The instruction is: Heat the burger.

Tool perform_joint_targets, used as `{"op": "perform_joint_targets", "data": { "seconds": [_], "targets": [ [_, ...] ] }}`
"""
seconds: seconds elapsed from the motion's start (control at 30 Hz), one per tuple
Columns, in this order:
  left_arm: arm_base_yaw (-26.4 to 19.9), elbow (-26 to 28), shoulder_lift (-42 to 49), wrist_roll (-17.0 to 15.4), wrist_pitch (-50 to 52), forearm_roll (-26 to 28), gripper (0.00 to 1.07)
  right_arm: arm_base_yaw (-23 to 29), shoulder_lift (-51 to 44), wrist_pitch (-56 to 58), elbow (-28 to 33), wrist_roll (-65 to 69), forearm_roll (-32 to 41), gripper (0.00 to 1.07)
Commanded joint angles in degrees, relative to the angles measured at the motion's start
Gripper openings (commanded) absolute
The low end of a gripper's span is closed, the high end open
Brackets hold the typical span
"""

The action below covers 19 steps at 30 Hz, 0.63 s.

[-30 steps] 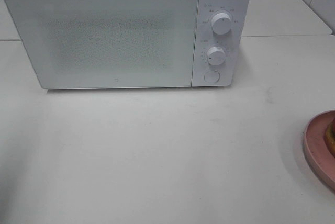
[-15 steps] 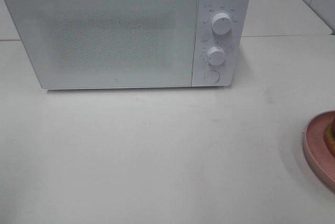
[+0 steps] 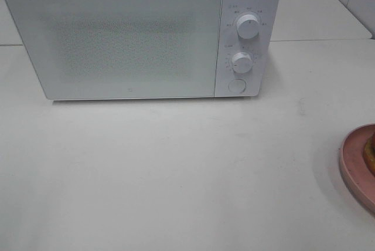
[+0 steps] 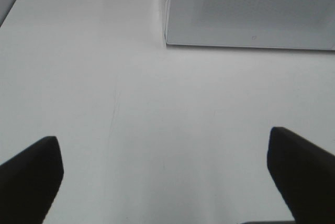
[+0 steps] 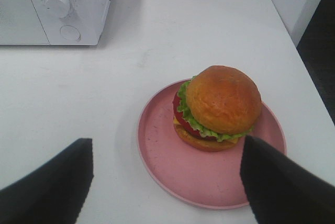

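The burger (image 5: 219, 108), with golden bun, green lettuce, red tomato and yellow cheese, stands on a round pink plate (image 5: 162, 150) in the right wrist view. Only a sliver of the burger (image 3: 370, 153) and part of the plate (image 3: 354, 166) show at the right edge of the high view. My right gripper (image 5: 167, 182) is open, its dark fingers apart on either side in front of the plate, empty. My left gripper (image 4: 165, 174) is open and empty over bare table, facing the closed white microwave (image 3: 140, 34), which also shows in the left wrist view (image 4: 251, 9). Neither gripper shows in the high view.
The microwave door is shut; two knobs (image 3: 248, 26) and a round button (image 3: 236, 85) sit on its right panel. The white table (image 3: 176, 169) spreads in front of it. The table's right edge (image 5: 309, 67) lies close to the plate.
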<state>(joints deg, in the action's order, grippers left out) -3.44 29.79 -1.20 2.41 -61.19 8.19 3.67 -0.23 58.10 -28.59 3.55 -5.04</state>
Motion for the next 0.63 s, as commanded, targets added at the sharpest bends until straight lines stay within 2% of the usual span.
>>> {"op": "perform_joint_targets", "data": {
  "seconds": [0.03, 0.63],
  "targets": [
    [-0.11, -0.23, 3.32, 0.23, -0.06, 0.40, 1.00, -0.23, -1.55, -0.92, 0.06, -0.52, -0.06, 0.75],
    [-0.11, -0.29, 2.92, 0.17, 0.06, 0.40, 1.00, -0.23, -1.55, -0.92, 0.06, -0.52, -0.06, 0.75]
  ]
}}
